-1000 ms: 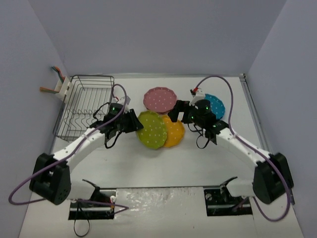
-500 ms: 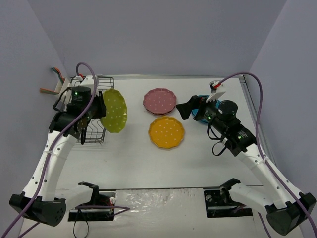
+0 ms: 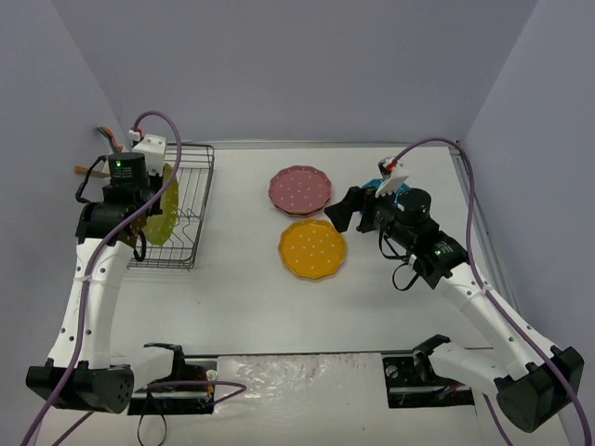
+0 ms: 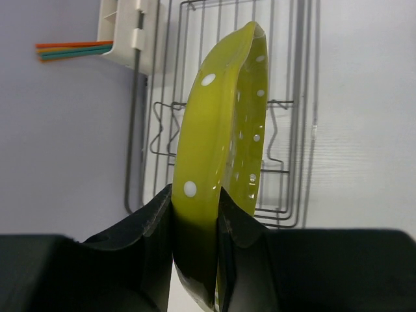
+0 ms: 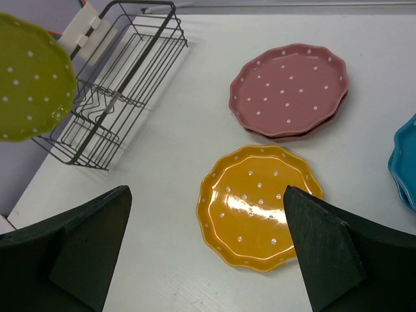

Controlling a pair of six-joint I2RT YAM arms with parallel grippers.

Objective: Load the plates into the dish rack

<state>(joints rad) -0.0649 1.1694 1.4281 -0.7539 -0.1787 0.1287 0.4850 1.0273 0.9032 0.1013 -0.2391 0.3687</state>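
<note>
My left gripper [image 3: 147,216] [image 4: 195,192] is shut on the rim of a lime-yellow plate [image 3: 164,214] [image 4: 224,123]. It holds the plate on edge, upright, above the black wire dish rack [image 3: 198,190] [image 4: 289,130]. On the table lie an orange-yellow plate [image 3: 312,248] [image 5: 260,205] and a pink plate [image 3: 300,189] [image 5: 289,88]. A turquoise plate [image 3: 401,192] [image 5: 404,162] shows partly, behind my right arm. My right gripper [image 3: 346,212] [image 5: 207,192] hangs wide open above the orange-yellow plate, with nothing between its fingers.
A white caddy [image 4: 127,29] with coloured utensils hangs on the rack's far left corner. Grey walls close in the table on the left, back and right. The rack [image 5: 123,84] stands along the left wall.
My left arm has lifted the lime-yellow plate off the table's middle and swung it left over the rack, turning it on edge. My right arm has drawn back, then edged towards the orange-yellow plate.
</note>
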